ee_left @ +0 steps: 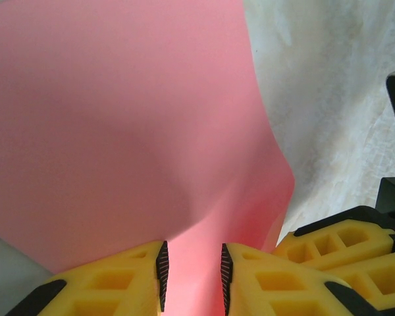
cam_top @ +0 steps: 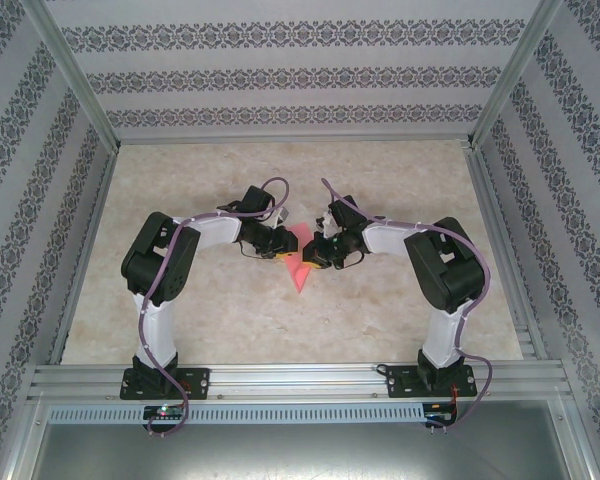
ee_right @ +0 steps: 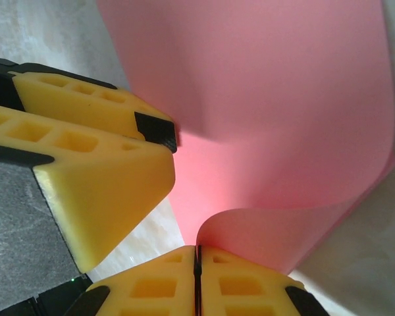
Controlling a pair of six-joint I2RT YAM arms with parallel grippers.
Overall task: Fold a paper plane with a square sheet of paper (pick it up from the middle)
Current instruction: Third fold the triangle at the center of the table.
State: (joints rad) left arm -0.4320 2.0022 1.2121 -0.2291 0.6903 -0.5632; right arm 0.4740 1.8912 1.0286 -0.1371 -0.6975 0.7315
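The square sheet of paper (cam_top: 299, 264) is salmon pink and sits at the table's middle, between my two grippers. In the left wrist view the paper (ee_left: 118, 131) bulges upward and runs down through the gap of my left gripper (ee_left: 192, 253). Its jaws stand a little apart, and no pad visibly presses the sheet. My right gripper (ee_right: 197, 253) is shut on a curled-over edge of the paper (ee_right: 270, 112). The left gripper's yellow fingers (ee_right: 105, 184) sit close beside it on the left. From above, the left gripper (cam_top: 279, 246) and right gripper (cam_top: 316, 252) nearly touch.
The table (cam_top: 400, 170) is pale marbled stone with open room all round the grippers. An aluminium frame rail (cam_top: 300, 378) runs along the near edge by the arm bases. Patterned walls (cam_top: 280, 75) close in the back and sides.
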